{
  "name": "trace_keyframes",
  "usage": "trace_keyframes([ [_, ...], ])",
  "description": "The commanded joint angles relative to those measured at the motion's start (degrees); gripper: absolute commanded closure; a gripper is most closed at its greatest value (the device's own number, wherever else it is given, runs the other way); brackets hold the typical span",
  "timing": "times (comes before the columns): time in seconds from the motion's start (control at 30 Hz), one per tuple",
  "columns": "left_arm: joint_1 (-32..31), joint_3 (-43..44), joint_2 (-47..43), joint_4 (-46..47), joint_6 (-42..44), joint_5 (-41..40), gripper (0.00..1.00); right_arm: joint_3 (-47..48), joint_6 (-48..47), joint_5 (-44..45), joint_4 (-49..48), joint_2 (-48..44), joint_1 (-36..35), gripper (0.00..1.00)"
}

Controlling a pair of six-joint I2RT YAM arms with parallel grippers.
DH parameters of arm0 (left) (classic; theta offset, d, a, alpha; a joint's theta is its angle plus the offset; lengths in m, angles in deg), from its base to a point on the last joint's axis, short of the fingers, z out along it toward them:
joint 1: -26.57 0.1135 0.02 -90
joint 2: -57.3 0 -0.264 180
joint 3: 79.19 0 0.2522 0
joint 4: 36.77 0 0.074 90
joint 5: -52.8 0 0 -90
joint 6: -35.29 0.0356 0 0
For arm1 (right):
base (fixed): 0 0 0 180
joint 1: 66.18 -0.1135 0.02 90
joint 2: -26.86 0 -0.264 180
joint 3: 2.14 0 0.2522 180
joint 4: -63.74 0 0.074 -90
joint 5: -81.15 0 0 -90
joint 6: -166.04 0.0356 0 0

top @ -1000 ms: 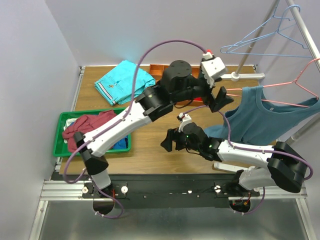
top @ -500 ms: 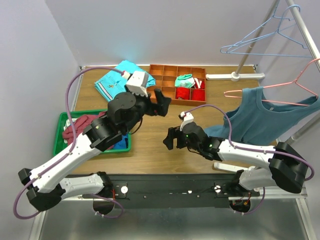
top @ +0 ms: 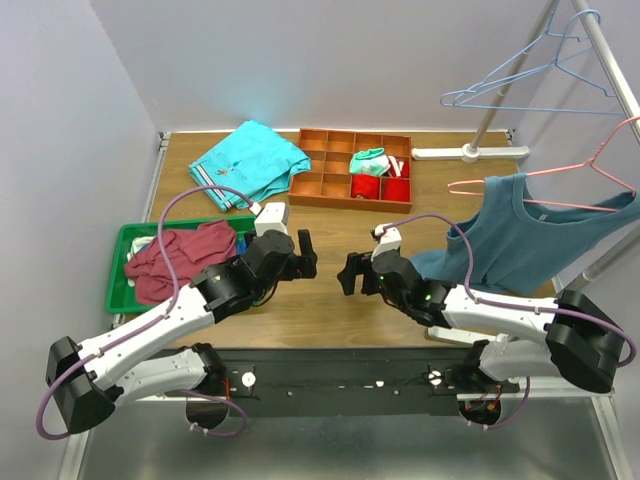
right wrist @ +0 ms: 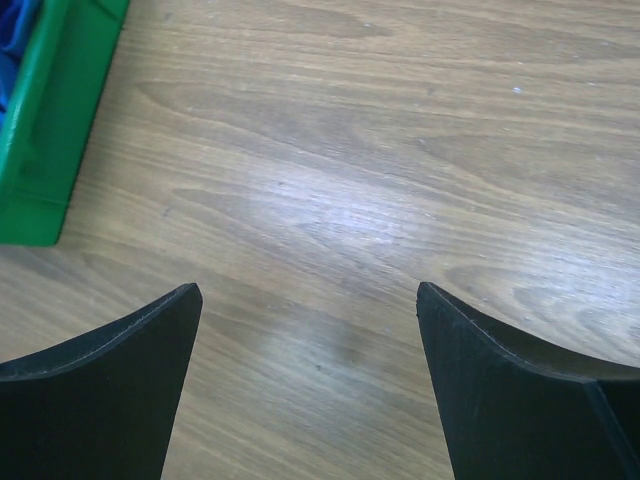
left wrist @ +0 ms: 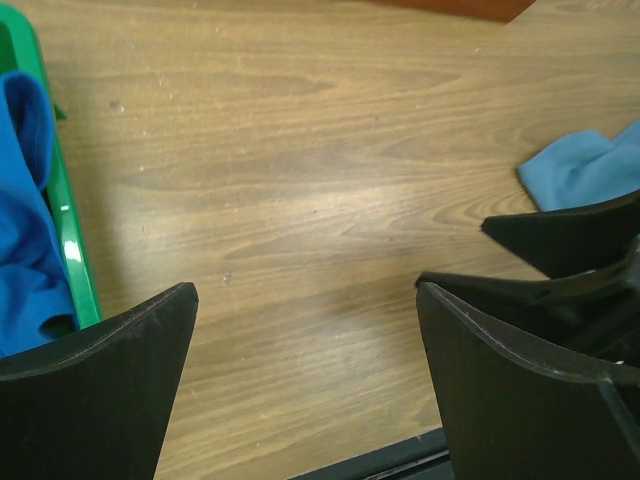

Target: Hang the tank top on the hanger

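Top view: high, behind the bases, looking down over the whole table [top: 320, 225]. Wrist views: close above mid-table wood, seemingly tilted forward-down. Shared: green tray [top: 113, 285], at left wrist's left edge, right wrist's top-left corner.

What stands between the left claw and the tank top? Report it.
The right claw and its wrist lie directly between the open left claw and the tank top, which hangs from the pink wire hanger at the right.
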Motion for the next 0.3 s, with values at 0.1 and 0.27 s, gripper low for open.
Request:
trace_keyframes([
  [0.1,0.1,-2.4,0.5,2.7,-2.9,-1.9,0.01,-0.6,0.5,6.3,-1.7,-0.9,-0.4,0.04],
  [0.27,0.2,-1.7,2.1,3.5,-3.1,-1.6,0.01,-0.6,2.3,6.5,-1.0,-2.2,-0.4,0.04],
])
